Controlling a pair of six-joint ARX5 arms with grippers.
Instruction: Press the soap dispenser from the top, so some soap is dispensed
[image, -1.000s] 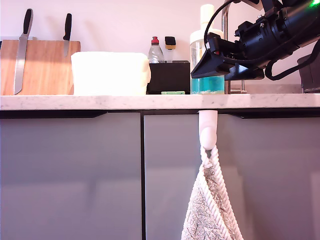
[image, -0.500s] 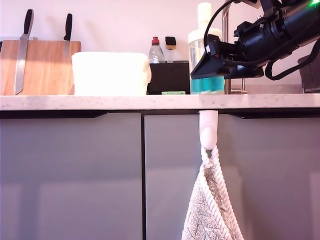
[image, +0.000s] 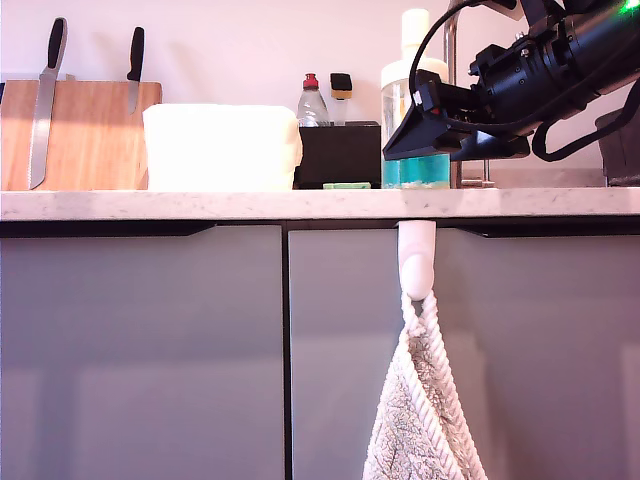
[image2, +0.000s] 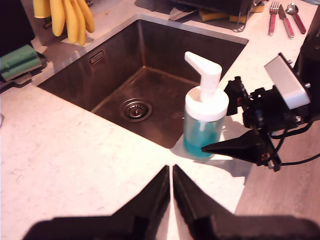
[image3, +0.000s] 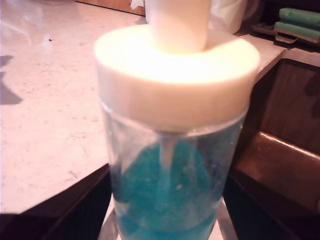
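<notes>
The soap dispenser (image: 408, 90) stands on the counter by the sink, a clear bottle with a wide white cap and a white push-top (image2: 205, 70). Teal soap (image3: 165, 200) fills its lower part. My second gripper (image: 400, 145) reaches in from the exterior view's right and is shut on the bottle's body below the cap, with its dark fingers (image3: 65, 210) against both sides. My first gripper (image2: 171, 170) hovers above the counter short of the dispenser (image2: 205, 115), shut with nothing between its fingers. It does not show in the exterior view.
A steel sink (image2: 115, 60) lies right behind the dispenser, with a faucet (image: 452, 100) by it. Bananas (image2: 70, 20) and cutlery (image2: 285, 17) lie around it. A knife board (image: 80, 130), a white container (image: 220, 145), a black holder (image: 340, 155), a red-capped bottle (image: 311, 100) and a towel (image: 425, 400) show in the exterior view.
The dispenser and my second gripper shifted slightly toward the exterior view's left, then came back. Their pose now nearly matches one second ago.
</notes>
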